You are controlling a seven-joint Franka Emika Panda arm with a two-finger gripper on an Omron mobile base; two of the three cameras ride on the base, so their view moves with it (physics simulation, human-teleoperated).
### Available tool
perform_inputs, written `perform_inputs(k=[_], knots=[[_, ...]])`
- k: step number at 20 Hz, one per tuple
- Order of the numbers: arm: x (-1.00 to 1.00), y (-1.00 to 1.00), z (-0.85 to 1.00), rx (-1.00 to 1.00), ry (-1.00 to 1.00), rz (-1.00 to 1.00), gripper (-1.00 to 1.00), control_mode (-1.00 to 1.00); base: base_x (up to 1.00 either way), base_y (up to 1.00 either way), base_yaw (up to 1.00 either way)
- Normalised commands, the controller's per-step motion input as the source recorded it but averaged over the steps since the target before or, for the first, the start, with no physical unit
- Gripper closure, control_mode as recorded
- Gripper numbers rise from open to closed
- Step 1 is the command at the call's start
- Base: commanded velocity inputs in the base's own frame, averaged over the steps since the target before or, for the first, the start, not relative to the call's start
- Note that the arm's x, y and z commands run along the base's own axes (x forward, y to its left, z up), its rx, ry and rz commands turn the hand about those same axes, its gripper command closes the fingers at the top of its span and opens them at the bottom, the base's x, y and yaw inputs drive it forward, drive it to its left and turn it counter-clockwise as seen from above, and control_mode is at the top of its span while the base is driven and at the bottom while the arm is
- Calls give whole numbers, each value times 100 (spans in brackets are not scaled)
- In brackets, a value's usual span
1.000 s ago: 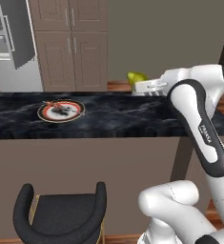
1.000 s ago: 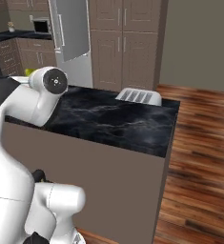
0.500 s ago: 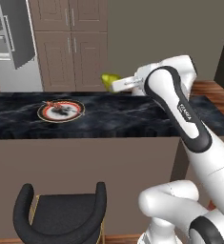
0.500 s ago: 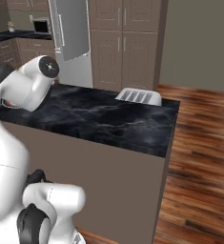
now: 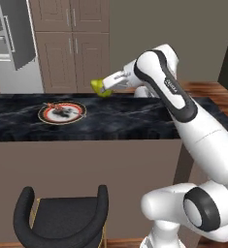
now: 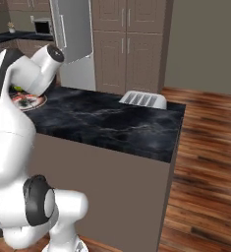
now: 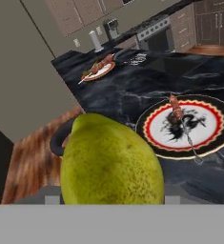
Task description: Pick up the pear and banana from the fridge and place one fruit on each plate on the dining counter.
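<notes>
Yellow-green and smooth, the pear bulges round and plump, clasped in the gripper above the black marble dining counter, just right of a red-patterned plate. A second plate, apparently bearing food, sits farther along the counter.

Pear above the dining counter, right of the plate.
</notes>
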Motion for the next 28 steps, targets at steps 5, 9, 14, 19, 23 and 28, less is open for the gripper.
perform_inputs(k=[5,9,14,19,23,28], knots=[[20,0,-37,-4,9,10,100,-100,0,0,0],[21,4,-38,-4,3,10,100,-100,0,0,0],[31,14,-33,-3,0,9,100,-100,0,0,0],[32,21,-39,-6,0,6,100,-100,0,0,0],[33,9,-16,-1,0,4,100,-100,0,0,0],[46,4,-1,0,0,2,100,-100,0,0,0]])
